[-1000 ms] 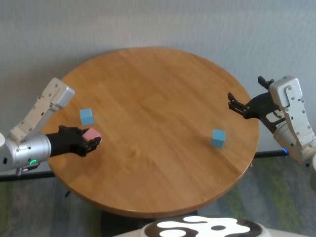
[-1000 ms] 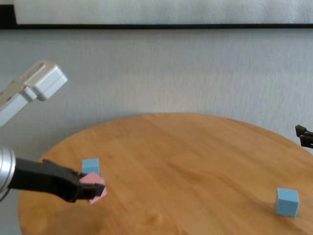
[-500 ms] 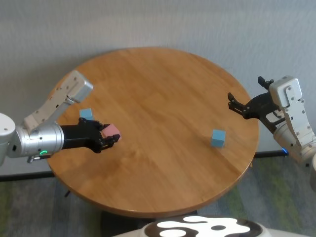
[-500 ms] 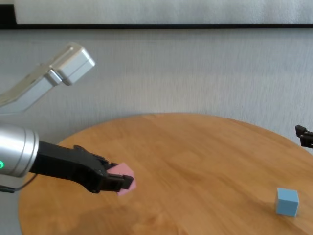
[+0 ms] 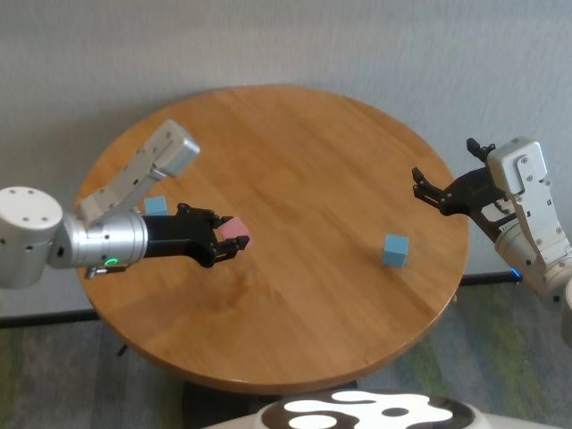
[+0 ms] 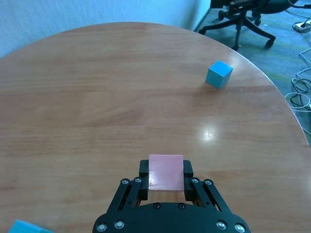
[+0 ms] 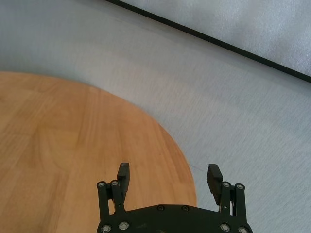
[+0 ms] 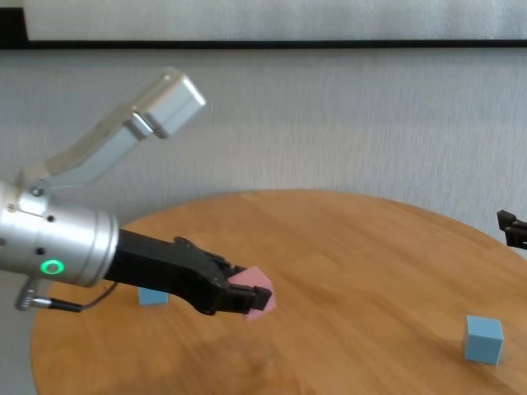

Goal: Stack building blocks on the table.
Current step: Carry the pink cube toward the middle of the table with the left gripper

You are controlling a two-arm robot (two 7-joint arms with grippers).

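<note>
- Table (image 5: 295,161): round, with a light-brown wood-grain top, it fills the middle of the head view; it carries two loose cubes, and both arms reach in over its rim.
- Left arm: it comes in from the table's left side, its black left gripper (image 5: 231,241) held above the wood, left of the table's centre.
- Right arm: it sits off the table's right edge, and the right gripper (image 5: 420,189) hangs by that rim with its fingers spread wide and nothing between them, as the right wrist view (image 7: 168,177) shows plainly.
- Pink block (image 6: 166,171): the left gripper's fingers are clamped on it from two opposite sides. In the chest view (image 8: 260,300) it seems to be clear of the tabletop, though the angle makes the gap hard to judge.
- Blue block on the right (image 5: 395,250): it stands alone on the table's right part, well apart from the pink block and nearer the right gripper.
- Blue block on the left (image 5: 155,206): it rests near the left rim, partly hidden behind the left arm, so only its top shows from the head.
</note>
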